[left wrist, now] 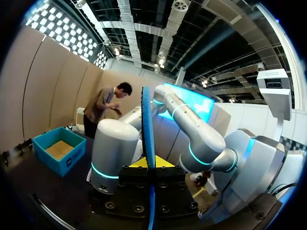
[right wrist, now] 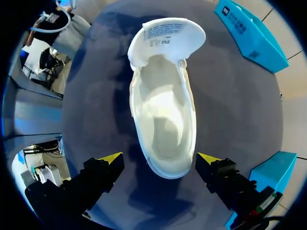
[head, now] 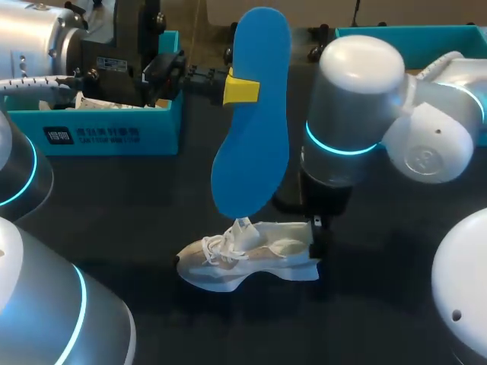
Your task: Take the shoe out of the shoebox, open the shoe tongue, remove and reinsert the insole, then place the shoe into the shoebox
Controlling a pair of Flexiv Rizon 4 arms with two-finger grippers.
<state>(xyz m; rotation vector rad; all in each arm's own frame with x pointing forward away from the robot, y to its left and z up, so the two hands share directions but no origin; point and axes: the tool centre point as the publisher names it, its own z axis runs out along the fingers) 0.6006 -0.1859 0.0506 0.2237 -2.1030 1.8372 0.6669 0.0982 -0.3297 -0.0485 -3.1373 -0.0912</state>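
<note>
Insole (head: 255, 114) upright above mid-bench shoe (head: 251, 258), pinched by left gripper (head: 242, 90); right gripper (right wrist: 160, 159) spread wide, straddling the heel.

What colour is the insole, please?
Bright blue insole; the head view shows it best.

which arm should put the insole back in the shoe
Left. The left pincer grips the insole above the shoe; the right pincer is open around the heel.
</note>
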